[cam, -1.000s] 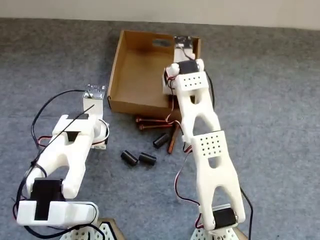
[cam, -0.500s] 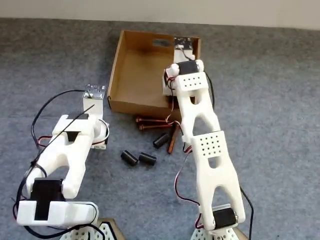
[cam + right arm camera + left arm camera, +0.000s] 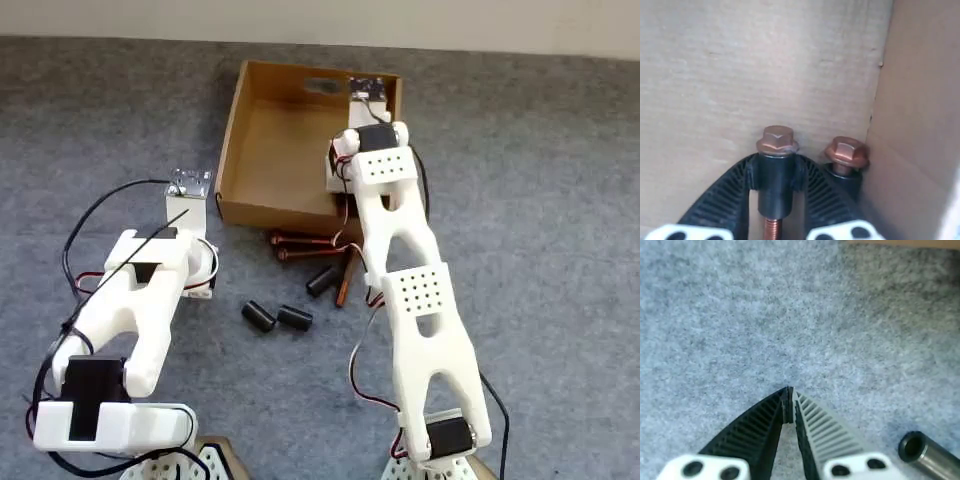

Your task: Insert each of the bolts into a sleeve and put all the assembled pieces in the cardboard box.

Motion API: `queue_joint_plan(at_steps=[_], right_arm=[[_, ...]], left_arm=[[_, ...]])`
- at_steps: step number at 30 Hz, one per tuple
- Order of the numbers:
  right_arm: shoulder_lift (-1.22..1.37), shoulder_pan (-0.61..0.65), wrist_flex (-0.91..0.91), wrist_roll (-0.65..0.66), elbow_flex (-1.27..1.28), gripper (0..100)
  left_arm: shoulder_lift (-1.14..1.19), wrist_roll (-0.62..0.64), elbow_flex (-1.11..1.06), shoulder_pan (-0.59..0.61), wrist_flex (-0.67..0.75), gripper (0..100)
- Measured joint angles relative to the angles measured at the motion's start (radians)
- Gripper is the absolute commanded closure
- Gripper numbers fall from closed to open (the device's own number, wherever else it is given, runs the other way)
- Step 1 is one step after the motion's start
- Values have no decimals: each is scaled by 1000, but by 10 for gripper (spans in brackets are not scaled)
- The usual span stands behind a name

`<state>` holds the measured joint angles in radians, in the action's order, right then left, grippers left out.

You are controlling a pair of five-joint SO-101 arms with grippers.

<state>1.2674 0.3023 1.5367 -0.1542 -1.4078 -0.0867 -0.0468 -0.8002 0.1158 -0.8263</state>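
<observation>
R gripper (image 3: 776, 167) pinched sleeved bolt (image 3: 777, 141) in box (image 3: 232, 130) at 12 o'clock, beside 2nd bolt (image 3: 846, 152); L gripper (image 3: 789, 392) pressed together nr sleeve (image 3: 920, 452).

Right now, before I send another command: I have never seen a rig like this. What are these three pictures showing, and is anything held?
Two white robot arms stand on grey carpet: the left arm and the right arm. The high view looks down on both; each other picture comes from a camera on one arm's wrist. The right gripper is inside the cardboard box, shut on a sleeved bolt: a copper bolt through a black sleeve. A second assembled piece sits beside it by the box wall. The left gripper is shut on nothing, over the carpet. Loose bolts and sleeves lie between the arms.
</observation>
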Motion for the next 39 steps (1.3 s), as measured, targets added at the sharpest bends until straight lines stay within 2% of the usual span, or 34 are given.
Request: queue_joint_plan(at_steps=[4,13,20,31,39], right_arm=[[0,6,0,0,0,789],[15,5,63,0,-178,838],[-14,0,147,0,-241,975],[-272,-118,160,0,-244,884],[-206,-161,195,2,-252,878]], left_arm=[[0,0,0,0,0,970],[0,0,0,0,0,970],[0,0,0,0,0,970],[0,0,0,0,0,970],[0,0,0,0,0,970]])
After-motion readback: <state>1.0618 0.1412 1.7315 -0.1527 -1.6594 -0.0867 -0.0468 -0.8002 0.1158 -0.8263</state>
